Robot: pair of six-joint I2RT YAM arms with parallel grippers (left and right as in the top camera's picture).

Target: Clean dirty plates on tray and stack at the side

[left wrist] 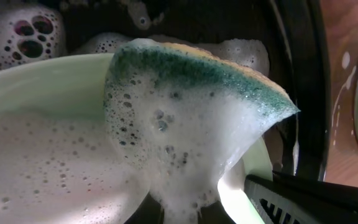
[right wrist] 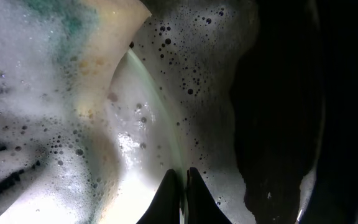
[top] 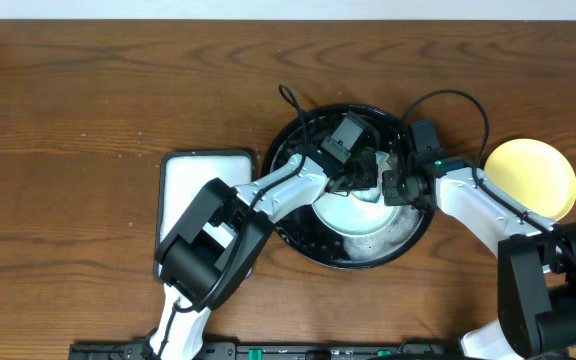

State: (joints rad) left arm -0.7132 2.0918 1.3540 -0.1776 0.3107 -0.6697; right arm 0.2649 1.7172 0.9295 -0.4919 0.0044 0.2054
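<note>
While the right hand pinches the plate edge, the left hand clamps the sponge against it

left claw clamped; right claw clamped

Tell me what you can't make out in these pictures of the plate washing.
- Face of the mint plate: suds cover it in both wrist views, so any smear is hidden.
- Rest of the black tray: overhead, the left arm and right arm cover it; another plate there cannot be told.
- White tray: overhead, the left arm hides its near end.
</note>
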